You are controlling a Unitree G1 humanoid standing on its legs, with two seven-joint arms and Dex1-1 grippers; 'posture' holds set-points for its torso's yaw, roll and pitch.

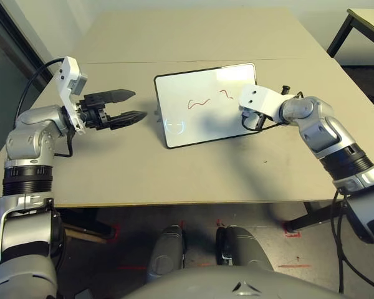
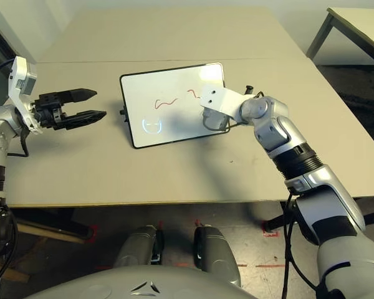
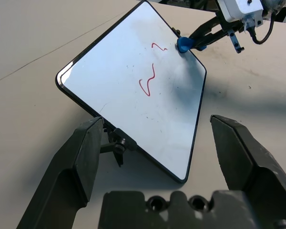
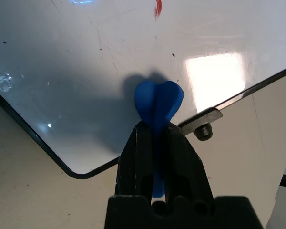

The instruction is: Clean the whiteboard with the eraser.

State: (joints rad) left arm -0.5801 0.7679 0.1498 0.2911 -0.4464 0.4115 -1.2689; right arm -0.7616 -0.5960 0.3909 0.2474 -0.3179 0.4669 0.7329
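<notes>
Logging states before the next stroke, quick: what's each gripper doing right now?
Left gripper: open, holding nothing, beside the whiteboard.
Right gripper: closed on the blue eraser.

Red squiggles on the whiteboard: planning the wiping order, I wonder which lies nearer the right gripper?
The shorter squiggle; the longer squiggle lies farther from the right gripper.

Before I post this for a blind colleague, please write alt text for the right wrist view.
Black gripper pinches a blue eraser over a glossy whiteboard near its edge; a short red mark remains.
</notes>
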